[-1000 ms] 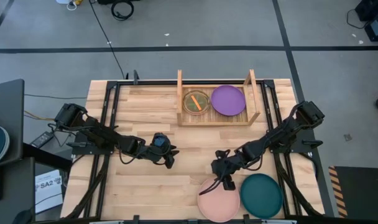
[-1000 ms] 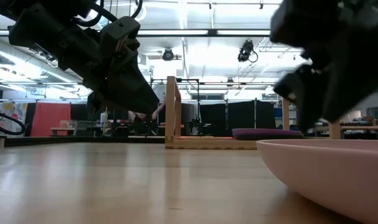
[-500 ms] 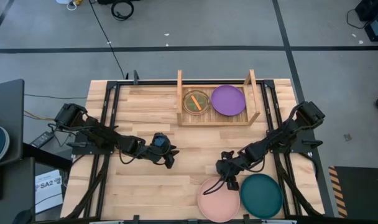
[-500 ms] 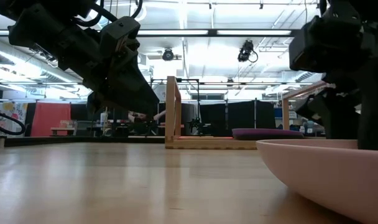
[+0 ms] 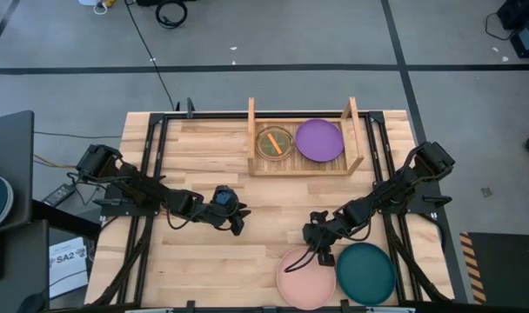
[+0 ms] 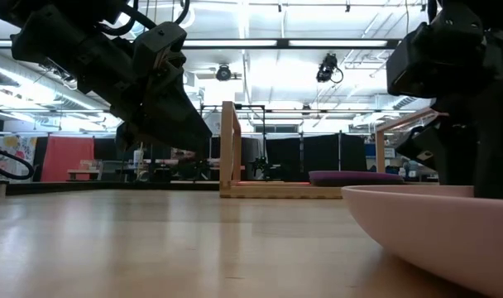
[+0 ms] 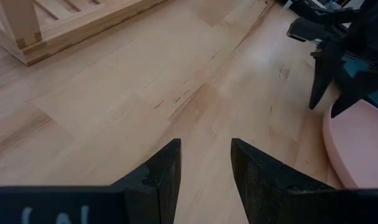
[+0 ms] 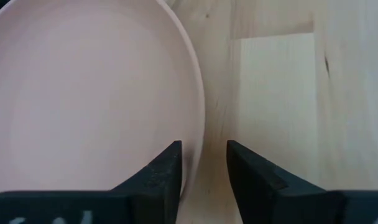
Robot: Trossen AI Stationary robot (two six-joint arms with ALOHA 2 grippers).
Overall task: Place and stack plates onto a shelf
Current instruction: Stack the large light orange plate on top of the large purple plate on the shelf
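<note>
The pink plate (image 5: 305, 278) lies flat near the table's near edge, with the teal plate (image 5: 365, 272) beside it on the right. My right gripper (image 5: 321, 256) is open and points down over the pink plate's far rim (image 8: 198, 112), which passes between its fingers. The wooden shelf (image 5: 304, 165) stands at the far side. It holds the purple plate (image 5: 320, 139) on its right half and a small greenish plate (image 5: 274, 142) with an orange strip on its left half. My left gripper (image 5: 238, 224) is open above bare table, left of centre. My right gripper (image 8: 201, 162) comes from above with one finger (image 8: 164, 171) inside the pink plate's far rim and the other (image 8: 251, 171) outside it. I cannot tell whether either finger touches the plate, which rests flat on the table.
Bare plank table lies between the shelf and the two near plates. The shelf's upright side boards (image 6: 231, 149) rise at both ends. Black frame rails run along the table's left and right sides. The purple plate (image 6: 355, 176) sits low on the shelf's slats.
My right gripper has moved to the right and down onto the pink plate's far rim, then held still there. The plates have not moved.
</note>
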